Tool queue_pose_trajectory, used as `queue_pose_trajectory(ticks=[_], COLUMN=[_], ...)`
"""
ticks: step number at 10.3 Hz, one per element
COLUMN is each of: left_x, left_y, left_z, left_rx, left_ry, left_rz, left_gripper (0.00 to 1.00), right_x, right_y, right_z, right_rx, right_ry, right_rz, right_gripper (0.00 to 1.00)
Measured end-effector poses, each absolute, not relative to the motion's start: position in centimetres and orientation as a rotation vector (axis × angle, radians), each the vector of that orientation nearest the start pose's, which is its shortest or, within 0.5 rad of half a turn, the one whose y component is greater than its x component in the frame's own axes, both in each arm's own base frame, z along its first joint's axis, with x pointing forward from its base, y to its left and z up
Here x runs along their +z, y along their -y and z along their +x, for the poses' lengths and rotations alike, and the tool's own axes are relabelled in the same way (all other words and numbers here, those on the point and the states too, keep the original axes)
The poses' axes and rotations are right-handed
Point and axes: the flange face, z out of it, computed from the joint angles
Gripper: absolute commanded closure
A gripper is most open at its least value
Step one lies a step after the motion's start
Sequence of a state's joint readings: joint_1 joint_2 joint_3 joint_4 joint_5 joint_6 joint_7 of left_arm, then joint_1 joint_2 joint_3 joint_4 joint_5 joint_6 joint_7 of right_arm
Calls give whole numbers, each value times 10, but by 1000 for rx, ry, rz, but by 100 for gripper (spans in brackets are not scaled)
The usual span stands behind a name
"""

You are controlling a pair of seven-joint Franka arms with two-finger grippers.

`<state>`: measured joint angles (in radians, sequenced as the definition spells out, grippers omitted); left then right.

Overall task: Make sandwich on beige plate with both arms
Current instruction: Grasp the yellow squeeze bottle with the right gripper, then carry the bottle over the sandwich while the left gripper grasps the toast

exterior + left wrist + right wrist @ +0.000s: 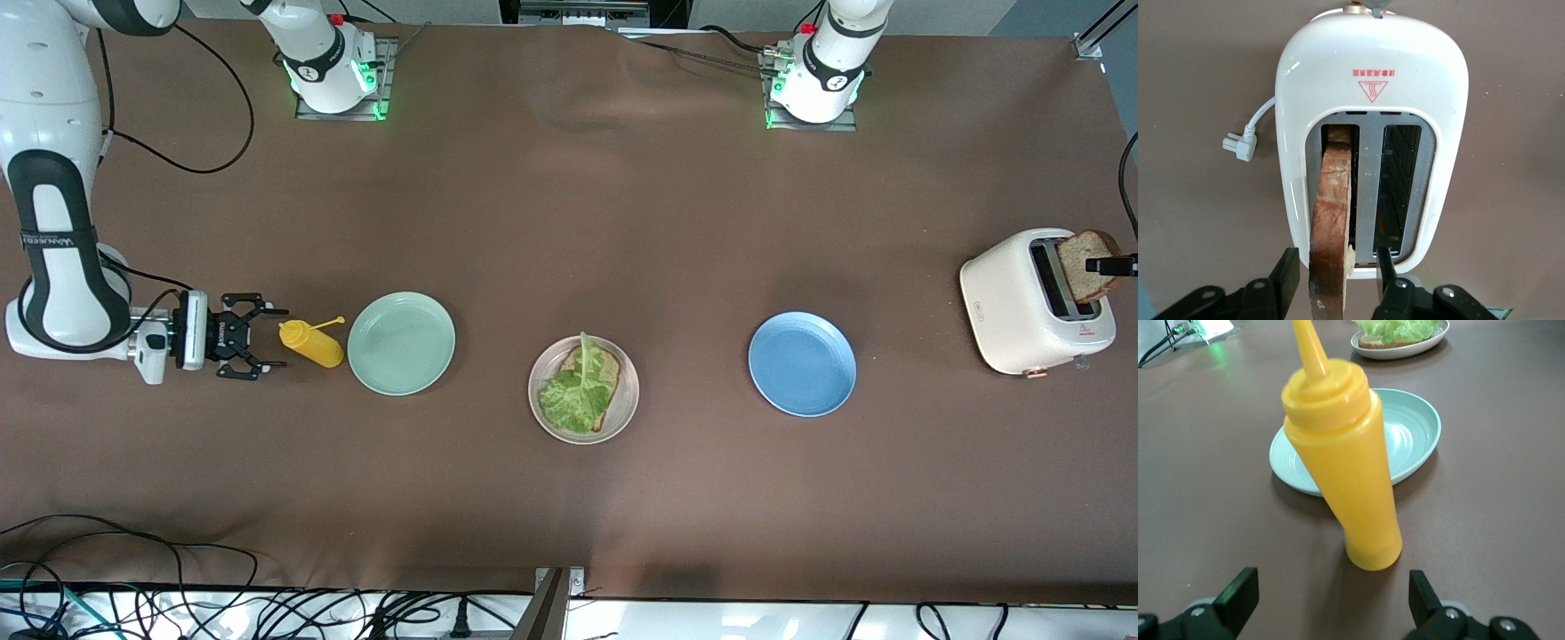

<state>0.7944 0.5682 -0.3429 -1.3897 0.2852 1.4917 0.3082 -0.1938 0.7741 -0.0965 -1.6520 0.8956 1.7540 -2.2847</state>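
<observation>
Lying nearest the camera, the beige plate (544, 411) is carrying a bread slice (607, 366) under a lettuce leaf (576, 389). At the left arm's end of the table, the left gripper (1336, 283) is straddling a second slice (1331, 220) standing in the toaster (1371, 73), jaws narrowing around it. The right gripper (264, 342) is waiting beside the yellow bottle (311, 343), jaws wide.

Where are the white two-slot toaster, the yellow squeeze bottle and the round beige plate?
white two-slot toaster (1371, 60): left wrist view, its white top shell above the slots.
yellow squeeze bottle (1351, 480): right wrist view, middle of its body.
round beige plate (628, 391): front view, bare rim.
</observation>
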Motion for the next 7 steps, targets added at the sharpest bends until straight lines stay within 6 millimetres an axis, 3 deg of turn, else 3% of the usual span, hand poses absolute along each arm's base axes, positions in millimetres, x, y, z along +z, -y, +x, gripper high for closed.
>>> queue_pose_trajectory(ticks=[2, 4, 7], left_x=[366, 366, 368], left_y=[-350, -350, -347], left_z=[558, 558, 560], left_rx=[697, 697, 688], left_ry=[177, 176, 153], left_rz=[-3132, -3133, -3138], left_gripper=[100, 100, 100], right_x=[120, 97, 92], right_y=[96, 83, 75], right_z=[610, 606, 608], right_rx=[-702, -766, -786], right_ry=[1517, 1498, 1493], right_rz=[-1592, -1545, -1527], right_gripper=[0, 0, 0])
